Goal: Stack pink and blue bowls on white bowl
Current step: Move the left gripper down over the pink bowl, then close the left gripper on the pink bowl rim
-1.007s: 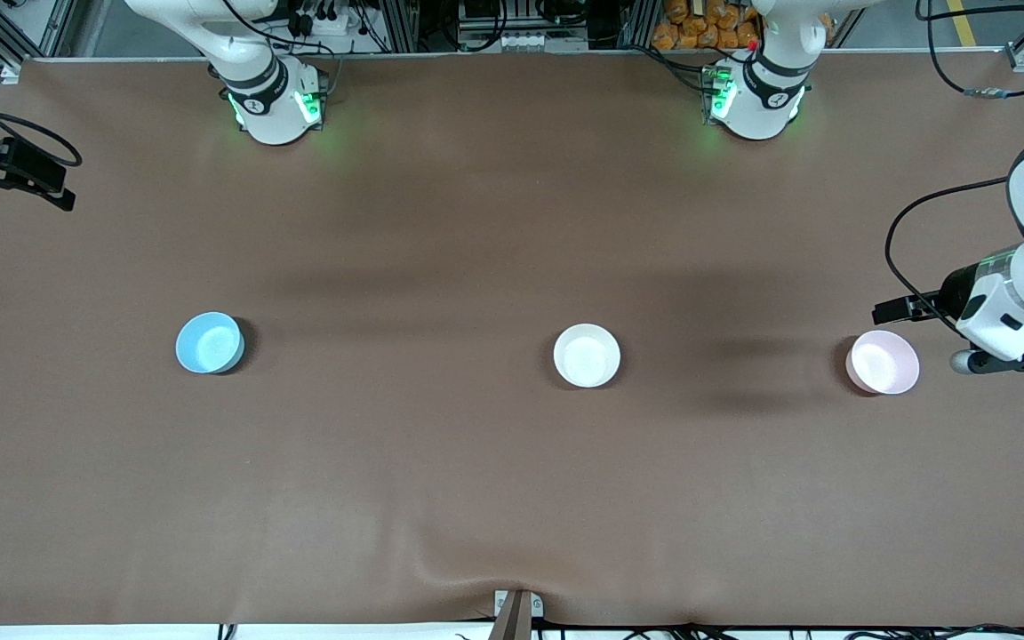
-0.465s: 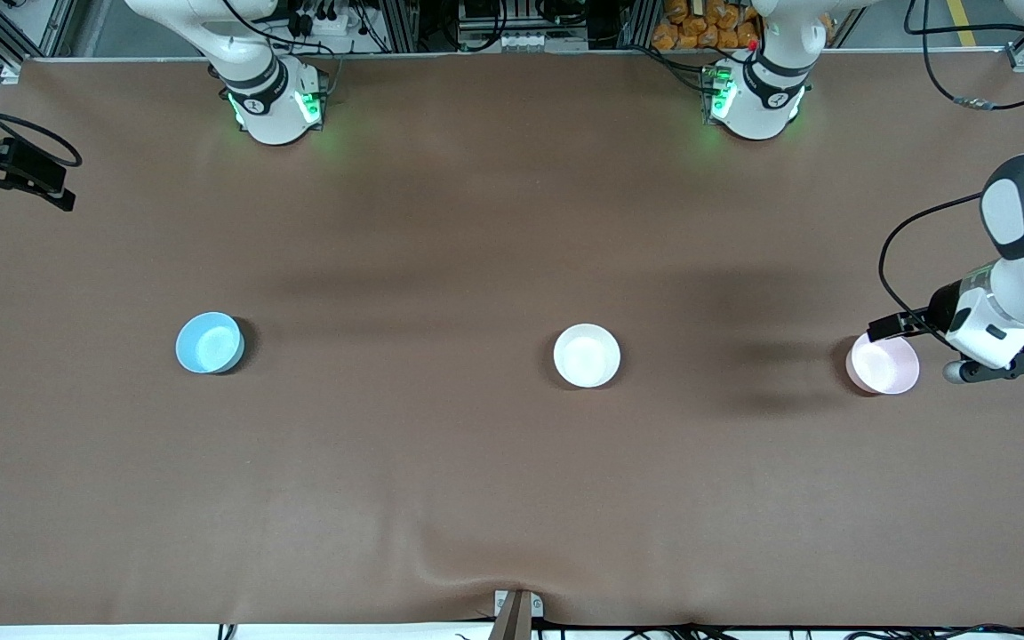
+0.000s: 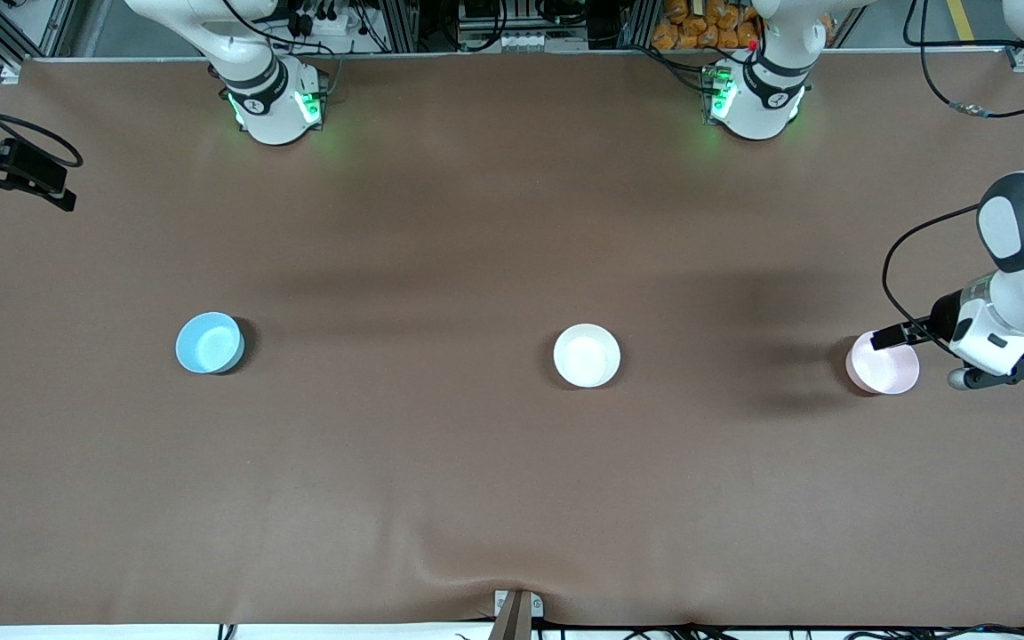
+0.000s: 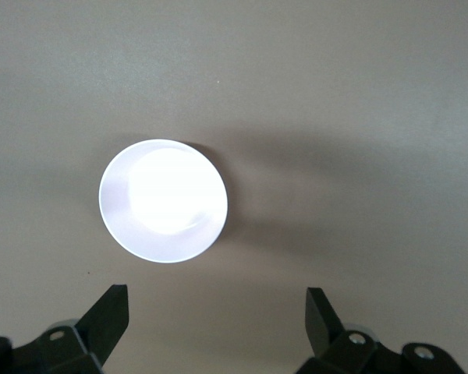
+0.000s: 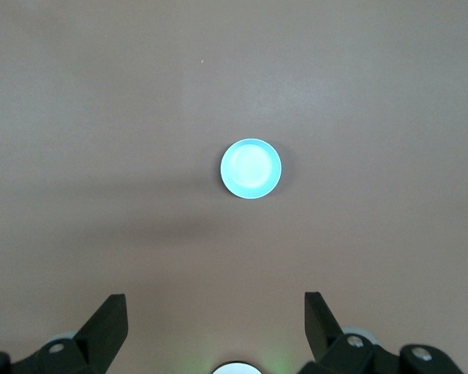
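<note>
A brown cloth-covered table (image 3: 476, 462) spans the work area, with both arm bases along its edge farthest from the front camera. Three bowls sit in a row, well apart: the blue bowl (image 3: 209, 342) toward the right arm's end, the white bowl (image 3: 587, 356) in the middle, and the pink bowl (image 3: 882, 364) toward the left arm's end. The left gripper (image 4: 217, 313) hangs over the table just beside the pink bowl, jaws spread wide and holding nothing. The right gripper (image 5: 216, 315) waits high above the blue bowl, likewise wide and empty. Recommendation: bring one finger inside the pink rim and one outside before closing, then lift straight up. No legible brands, labels or writing noted.
</note>
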